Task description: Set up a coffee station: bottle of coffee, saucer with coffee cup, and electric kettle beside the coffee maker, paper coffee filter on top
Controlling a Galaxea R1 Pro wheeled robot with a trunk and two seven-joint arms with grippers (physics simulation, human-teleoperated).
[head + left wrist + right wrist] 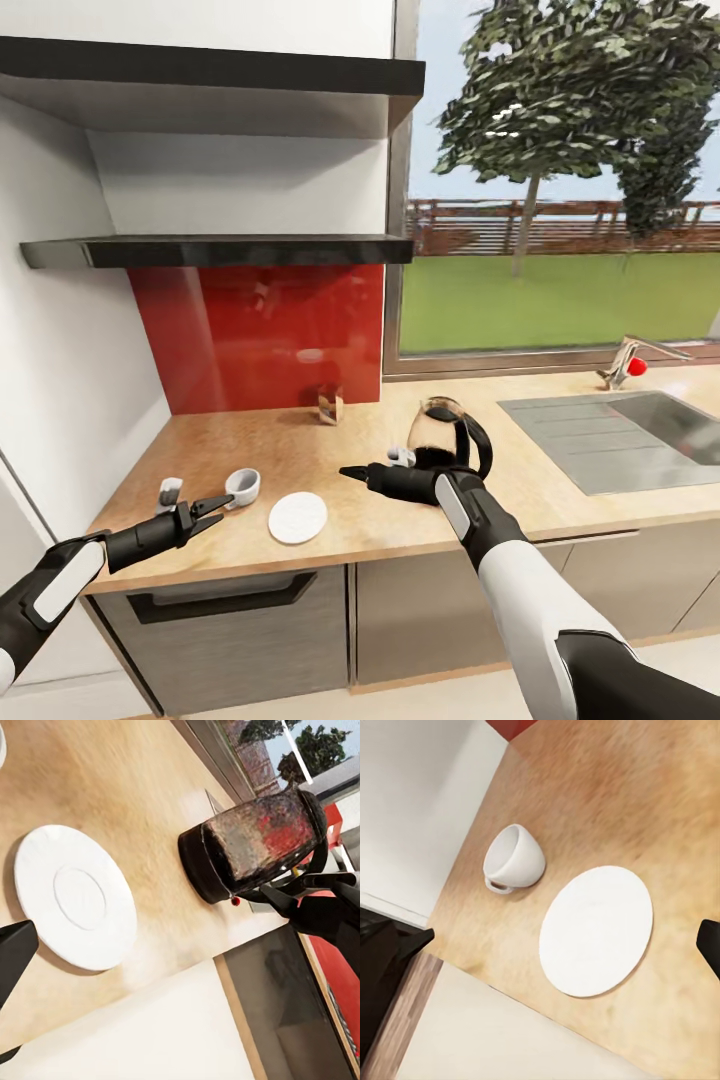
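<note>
While over the bench [300, 450], left pincer [215, 505] gapes empty at seven o'clock, beside coffee cup [243, 486]; saucer [297, 518] at six; right pincer [352, 472] empty, wide open, before electric kettle [447, 432]. 
Left wrist: glass kettle [255, 844], probably heavy, slick; best gripped by handle. 
Right wrist: cup [514, 857] standing upright, light, fragile; best pinched at rim.

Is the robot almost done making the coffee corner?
Not yet. The electric kettle, saucer and coffee cup are on the kitchen countertop, but the cup stands beside the saucer, not on it. Both grippers look empty. Coffee maker, jar and filter remain.
</note>
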